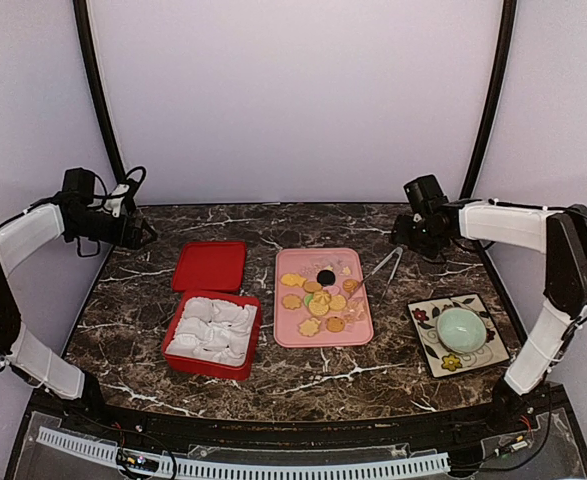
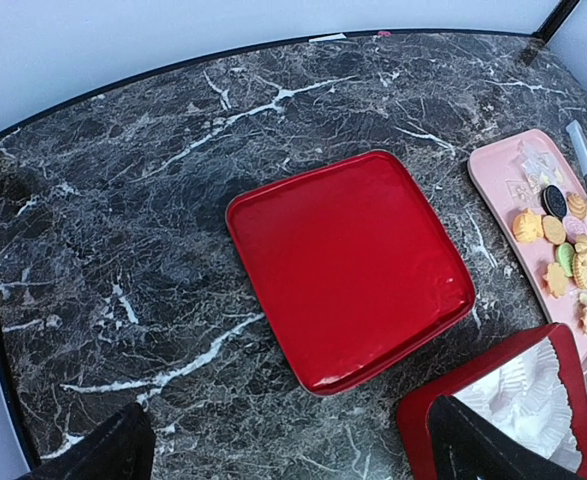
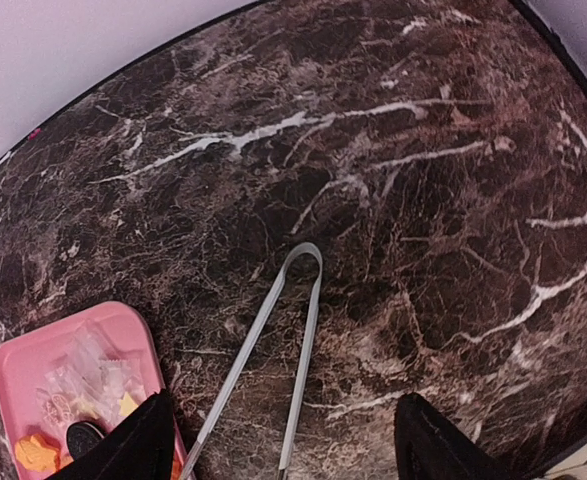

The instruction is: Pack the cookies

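The cookies [image 1: 320,294], golden rounds, flower shapes, one black and one greenish, lie on a pink tray [image 1: 358,330] at mid-table. They also show in the left wrist view [image 2: 563,262] and, in part, in the right wrist view [image 3: 38,452]. A red box [image 1: 177,348] lined with white paper cups stands left of the tray. Its red lid [image 1: 210,266] lies flat behind it. My left gripper [image 1: 145,235] is open and empty, raised at the far left, above bare table by the lid [image 2: 348,265]. My right gripper [image 1: 403,236] is open and empty, raised above metal tongs [image 3: 288,340].
The tongs [image 1: 384,268] lie on the marble just right of the tray. A patterned square plate [image 1: 428,350] with a pale green bowl [image 1: 460,329] sits at the right front. Clear wrappers lie on the tray's far end [image 3: 78,380].
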